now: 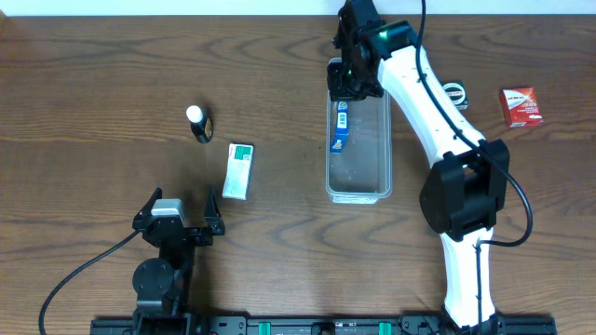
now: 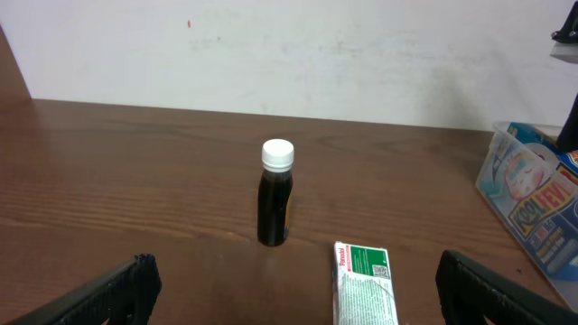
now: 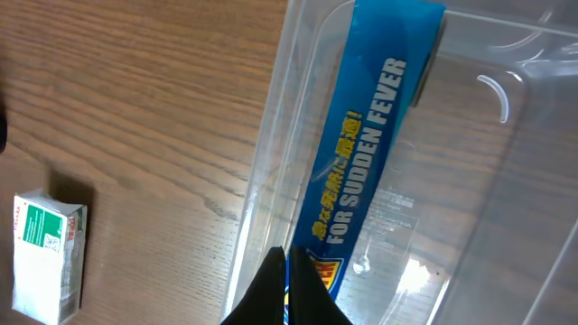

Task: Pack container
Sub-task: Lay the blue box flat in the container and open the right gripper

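The clear plastic container (image 1: 358, 191) lies lengthwise at the table's centre right. A blue box (image 1: 342, 126) printed "FOR SUDDEN FEVER" leans along the container's left wall. My right gripper (image 1: 346, 86) is over the container's far end, shut on the far end of the blue box (image 3: 370, 153); its fingers (image 3: 291, 271) pinch the box's edge just inside the container wall (image 3: 271, 153). My left gripper (image 1: 180, 219) is open and empty near the front left. Its wrist view shows the open fingers (image 2: 293, 275) well above the table, with the container (image 2: 506, 171) at the right edge.
A small dark bottle with a white cap (image 1: 198, 123) (image 2: 275, 194) stands at the left. A green-and-white box (image 1: 238, 169) (image 2: 366, 284) (image 3: 50, 257) lies flat between bottle and container. A red box (image 1: 520, 105) and a ring-shaped object (image 1: 453, 93) lie at the far right.
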Available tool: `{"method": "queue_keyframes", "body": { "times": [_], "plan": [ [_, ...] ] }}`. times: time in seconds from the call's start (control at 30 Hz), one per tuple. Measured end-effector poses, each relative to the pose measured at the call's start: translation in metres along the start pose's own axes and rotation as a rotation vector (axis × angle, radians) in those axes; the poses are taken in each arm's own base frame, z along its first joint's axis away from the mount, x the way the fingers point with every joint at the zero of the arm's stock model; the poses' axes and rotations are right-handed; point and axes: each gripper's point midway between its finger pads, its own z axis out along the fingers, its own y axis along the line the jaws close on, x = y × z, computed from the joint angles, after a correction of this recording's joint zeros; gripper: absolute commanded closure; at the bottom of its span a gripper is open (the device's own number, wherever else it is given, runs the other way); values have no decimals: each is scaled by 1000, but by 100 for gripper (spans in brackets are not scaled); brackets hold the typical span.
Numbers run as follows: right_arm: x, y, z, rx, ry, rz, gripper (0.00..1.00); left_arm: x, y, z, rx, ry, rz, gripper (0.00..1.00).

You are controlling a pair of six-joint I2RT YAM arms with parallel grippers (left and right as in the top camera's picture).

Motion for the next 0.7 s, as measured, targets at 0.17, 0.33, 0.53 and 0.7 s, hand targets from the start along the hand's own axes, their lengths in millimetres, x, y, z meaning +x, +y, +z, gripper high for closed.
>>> {"method": "queue_keyframes", "body": {
  "times": [0.17, 0.33, 0.53, 0.7],
  "plan": [
    [3, -1, 3, 3, 11, 1, 97, 0, 0, 0, 0, 0, 0, 2],
    [4, -3, 3, 17, 12, 1, 97, 0, 0, 0, 0, 0, 0, 2],
    [9, -18, 3, 94, 27, 5, 96, 0, 0, 0, 0, 0, 0, 2],
    [15, -31, 1, 170, 45, 6, 94, 0, 0, 0, 0, 0, 0, 2]
  ]
}}
